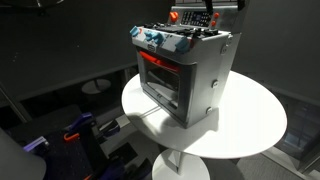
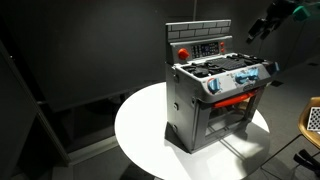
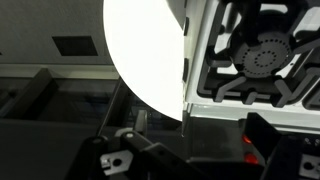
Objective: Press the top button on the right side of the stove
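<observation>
The small silver-grey stove (image 1: 190, 80) stands on a round white table (image 1: 250, 125). It has an orange-red oven handle (image 1: 160, 75), blue knobs (image 1: 152, 38) and a dark back panel (image 1: 197, 18). It also shows in an exterior view (image 2: 215, 95), with a red button on the panel's left end (image 2: 183, 51). My gripper (image 2: 262, 28) hangs in the air above and beside the stove's top, apart from it. In the wrist view its two dark fingers (image 3: 195, 160) stand wide apart and empty, over the stove's edge, with a burner (image 3: 265, 55) ahead.
The white table (image 3: 140, 50) falls away to a dark floor. A blue and orange object (image 1: 75, 130) lies on my dark stand beside the table. A tan object (image 2: 312, 118) stands at the frame's edge. Dark curtains close the background.
</observation>
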{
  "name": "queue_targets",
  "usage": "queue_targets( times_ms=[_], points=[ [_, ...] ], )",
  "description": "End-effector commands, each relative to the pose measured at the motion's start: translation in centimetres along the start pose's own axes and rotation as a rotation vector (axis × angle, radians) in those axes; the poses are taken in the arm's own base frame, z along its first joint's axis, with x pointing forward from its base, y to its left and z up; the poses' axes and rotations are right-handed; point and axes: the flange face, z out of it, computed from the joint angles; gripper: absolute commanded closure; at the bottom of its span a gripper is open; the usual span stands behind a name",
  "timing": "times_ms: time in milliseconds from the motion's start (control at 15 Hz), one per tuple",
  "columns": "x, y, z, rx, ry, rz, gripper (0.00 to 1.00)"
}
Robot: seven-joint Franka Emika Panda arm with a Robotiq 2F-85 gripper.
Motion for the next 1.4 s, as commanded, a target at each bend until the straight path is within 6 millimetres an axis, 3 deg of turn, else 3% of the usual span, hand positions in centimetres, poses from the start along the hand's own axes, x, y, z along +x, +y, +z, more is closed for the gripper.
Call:
queue_targets(
  times_ms=[0,867,1333],
  points=[
    [2.4,-0.9,1.1,-0.008,0.025,0.040,0.00],
    [4.9,-3.8,3.8,-0.029,0.051,0.138,0.00],
    [5.9,-4.2,4.7,-0.032,0.054,0.161,0.00]
  ],
)
